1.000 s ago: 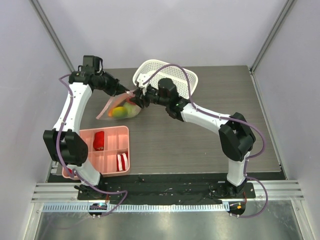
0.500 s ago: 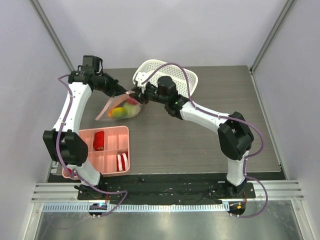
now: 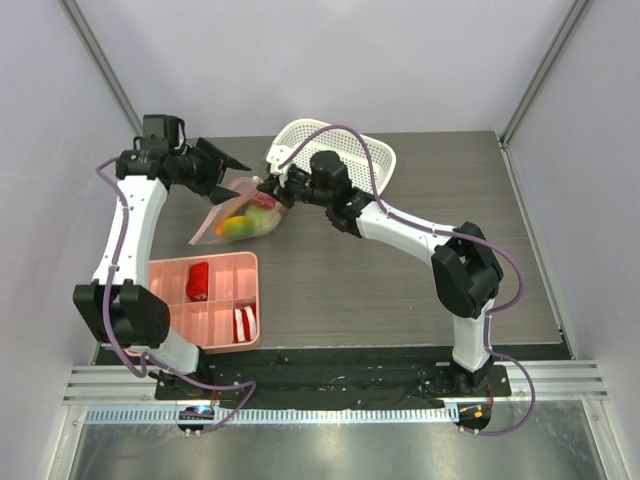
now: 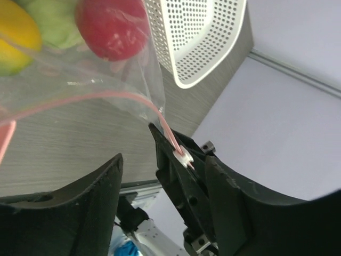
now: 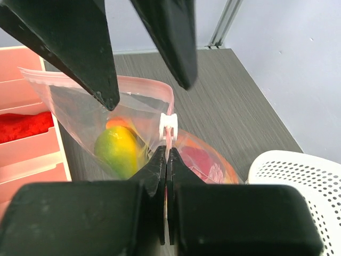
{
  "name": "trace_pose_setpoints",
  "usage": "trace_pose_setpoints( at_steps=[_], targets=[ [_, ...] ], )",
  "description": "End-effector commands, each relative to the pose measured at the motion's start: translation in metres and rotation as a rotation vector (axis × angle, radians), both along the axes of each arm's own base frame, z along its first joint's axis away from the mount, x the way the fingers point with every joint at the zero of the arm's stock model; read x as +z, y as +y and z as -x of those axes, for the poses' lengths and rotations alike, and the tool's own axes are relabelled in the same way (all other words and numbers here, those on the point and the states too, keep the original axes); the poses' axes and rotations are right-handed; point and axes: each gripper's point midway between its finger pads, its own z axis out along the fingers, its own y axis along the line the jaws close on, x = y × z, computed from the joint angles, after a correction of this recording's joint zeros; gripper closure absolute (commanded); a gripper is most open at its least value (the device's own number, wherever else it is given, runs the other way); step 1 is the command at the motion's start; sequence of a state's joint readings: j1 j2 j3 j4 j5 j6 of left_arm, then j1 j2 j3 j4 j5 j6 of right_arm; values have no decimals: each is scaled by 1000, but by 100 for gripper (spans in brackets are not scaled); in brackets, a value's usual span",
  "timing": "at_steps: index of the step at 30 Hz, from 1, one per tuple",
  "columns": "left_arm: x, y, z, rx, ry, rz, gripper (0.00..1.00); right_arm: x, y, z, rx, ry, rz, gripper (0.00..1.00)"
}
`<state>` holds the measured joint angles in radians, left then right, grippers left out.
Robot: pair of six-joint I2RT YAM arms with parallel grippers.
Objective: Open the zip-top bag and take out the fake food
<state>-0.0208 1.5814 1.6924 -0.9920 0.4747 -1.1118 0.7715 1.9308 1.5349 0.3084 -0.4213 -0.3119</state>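
Note:
The clear zip-top bag (image 3: 232, 215) lies on the table left of the white basket, with its pink zip edge lifted. Inside it the fake food shows: a yellow-green fruit (image 5: 117, 149), a red round fruit (image 4: 109, 29) and a green ball (image 4: 53, 21). My right gripper (image 5: 166, 154) is shut on the pink zip strip just under the white slider (image 5: 168, 127). In the top view it (image 3: 270, 190) sits at the bag's right corner. My left gripper (image 3: 232, 172) is open, its fingers straddling the slider end without touching the bag (image 4: 80, 80).
A white mesh basket (image 3: 385, 160) stands tilted behind the right gripper at the table's far edge. A pink compartment tray (image 3: 215, 320) with a red piece (image 3: 198, 280) and a red-white piece (image 3: 245, 322) sits near left. Grey walls close in both sides.
My left gripper has opened, let go of the bag's zip edge and drawn back to the left. My right gripper has shut on the zip strip beside the slider.

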Motion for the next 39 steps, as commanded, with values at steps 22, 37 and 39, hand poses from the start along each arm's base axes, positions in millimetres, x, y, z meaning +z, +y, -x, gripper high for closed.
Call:
trace_pose_setpoints(
  at_steps=[22,37,39],
  targets=[
    [9,-18,0,69,178,203,59,27,8,5,6,-130,42,99],
    [8,-18,-1,60,166,195,94,25,9,4,-18,-139,60,99],
    [5,-16,2,60,173,180,100,30,9,3,-37,-127,30,99]
  ],
)
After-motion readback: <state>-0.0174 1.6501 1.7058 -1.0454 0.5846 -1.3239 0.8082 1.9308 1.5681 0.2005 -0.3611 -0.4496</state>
